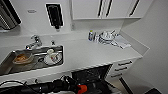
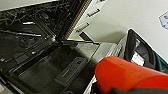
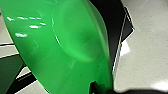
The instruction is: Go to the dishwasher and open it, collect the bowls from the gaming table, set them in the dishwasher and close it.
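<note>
The dishwasher [image 1: 92,74] stands open under the white counter, its dark inside showing. In the left wrist view its door [image 2: 57,71] lies folded down and the racks [image 2: 25,32] sit inside. My left arm reaches in low from the left; its gripper [image 1: 80,88] is shut on an orange-red bowl [image 2: 120,73], just above the door's outer edge. My right gripper [image 3: 100,88] is shut on the rim of a bright green bowl [image 3: 62,47], tilted on edge over pale floor. The gaming table is out of view.
A steel sink [image 1: 7,65] holds an orange-brown dish [image 1: 22,58] and white crockery [image 1: 52,58]. Bottles and dishes [image 1: 106,37] stand at the counter's back right. White drawers [image 1: 122,66] flank the dishwasher. A dark bin [image 2: 140,51] stands beside the door.
</note>
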